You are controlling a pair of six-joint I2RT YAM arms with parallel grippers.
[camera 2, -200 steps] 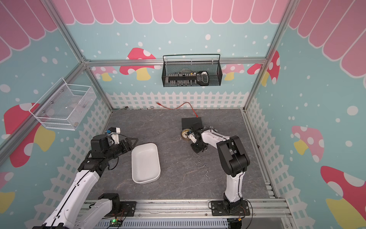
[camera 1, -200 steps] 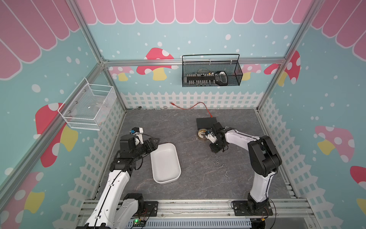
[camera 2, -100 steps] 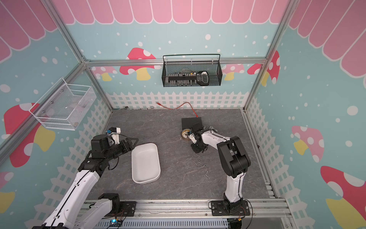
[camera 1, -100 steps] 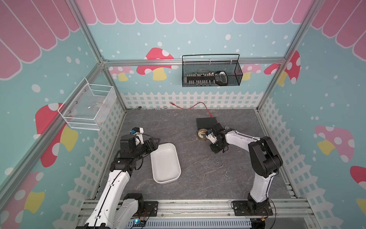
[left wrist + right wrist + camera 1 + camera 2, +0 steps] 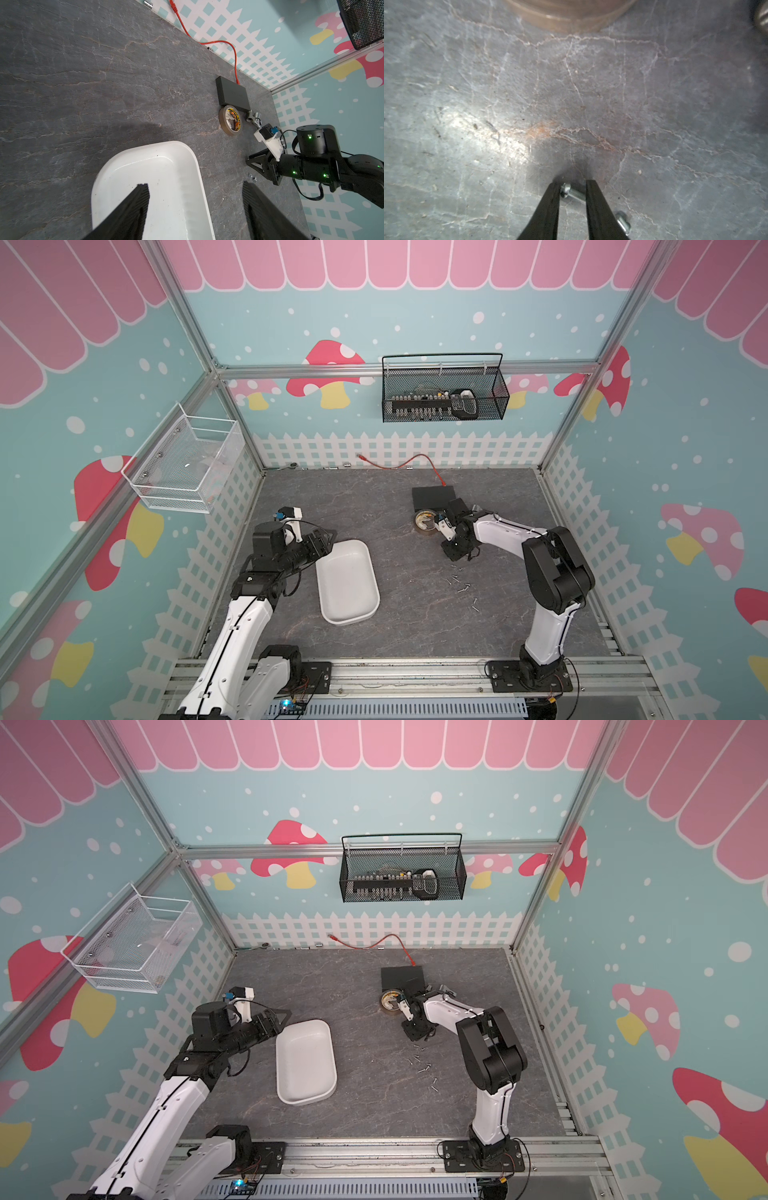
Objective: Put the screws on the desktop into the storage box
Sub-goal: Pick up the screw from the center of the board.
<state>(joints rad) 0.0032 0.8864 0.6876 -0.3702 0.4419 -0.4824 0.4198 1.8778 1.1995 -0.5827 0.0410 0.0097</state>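
Note:
The right gripper [image 5: 572, 182] points down at the dark grey desktop [image 5: 374, 506], its black fingers shut on a small silver screw [image 5: 572, 194] that spans the gap between them. A second screw [image 5: 623, 223] lies beside one finger. In both top views this gripper [image 5: 454, 556] [image 5: 413, 1036] stands just behind the scattered screws [image 5: 459, 583] [image 5: 422, 1065]. The white storage box [image 5: 347, 580] [image 5: 305, 1060] lies at centre left and holds no screws. The left gripper [image 5: 328, 539] [image 5: 194, 184] hovers open over the box's far end [image 5: 158, 166].
A tape roll [image 5: 424, 520] and a flat black box [image 5: 433, 497] with an orange cable [image 5: 415, 460] lie just behind the right gripper. Silver metal fittings [image 5: 254, 119] sit beside the roll. A black mesh basket [image 5: 442, 396] and a white one [image 5: 187, 466] hang on the walls.
The right gripper's fingers have closed in on the screw. Both arms have stayed almost where they were, and the left gripper is unchanged.

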